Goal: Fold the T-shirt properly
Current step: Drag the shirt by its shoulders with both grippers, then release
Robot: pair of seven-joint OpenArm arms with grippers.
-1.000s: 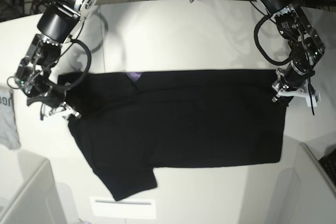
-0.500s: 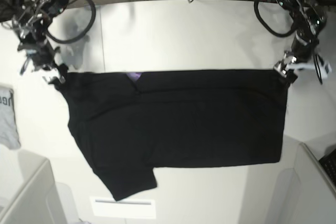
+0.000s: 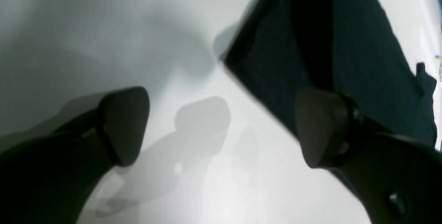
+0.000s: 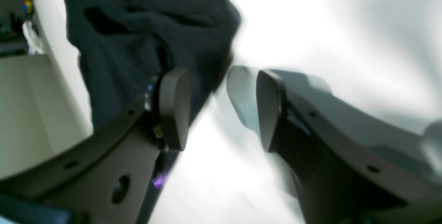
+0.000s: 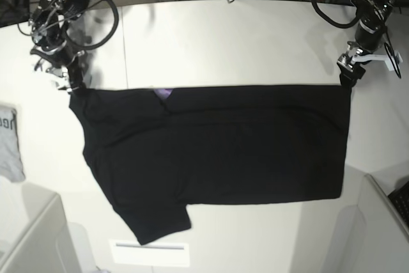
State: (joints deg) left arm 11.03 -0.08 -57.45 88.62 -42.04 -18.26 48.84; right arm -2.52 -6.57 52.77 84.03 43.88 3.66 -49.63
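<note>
Lay flat on white table [image 5: 223,36]: black T-shirt [image 5: 217,145]. Left gripper [image 3: 221,127]: fingers [image 3: 319,127] spread wide, empty, shirt corner just beyond and behind one finger. Right gripper [image 4: 222,110]: fingers [image 4: 174,108] parted, nothing between, cloth behind one finger.

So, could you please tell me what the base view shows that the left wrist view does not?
Only the base view shows the whole T-shirt with one side folded over, a small grey garment at the table's edge, and the right hand at the shirt's corner. Only the left wrist view shows the left hand open, with bare table between its fingers. Both show the shirt's black corner on the white table.
</note>
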